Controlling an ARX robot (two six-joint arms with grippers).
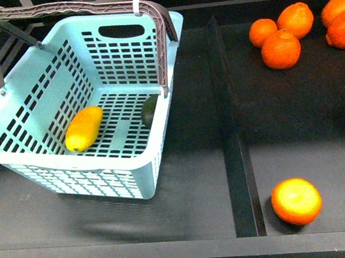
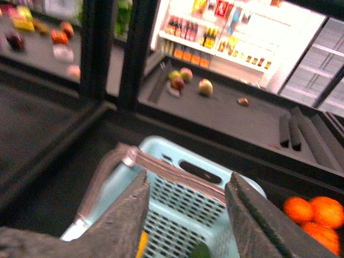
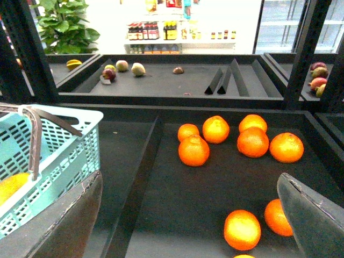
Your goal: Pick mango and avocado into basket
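Observation:
The light blue basket (image 1: 101, 175) stands on the left side of the black shelf. Its brown-purple handles (image 1: 72, 6) are swung up over the far end. The yellow mango (image 1: 84, 129) lies on the slotted bottom. The dark green avocado (image 1: 150, 110) rests against the right wall, partly hidden by it. Neither arm appears in the front view. My left gripper (image 2: 187, 215) hangs open above the basket (image 2: 161, 145), with slivers of mango (image 2: 141, 244) and avocado (image 2: 201, 251) below it. My right gripper (image 3: 188, 226) is open over the oranges, with the basket (image 3: 70, 145) and mango (image 3: 11, 185) off to one side.
A raised black divider (image 1: 231, 126) separates the basket's bay from a bay of several oranges (image 1: 280, 49), one near the front edge (image 1: 296, 201). Dark uprights (image 3: 24, 48) frame farther shelves holding other fruit (image 3: 138, 69).

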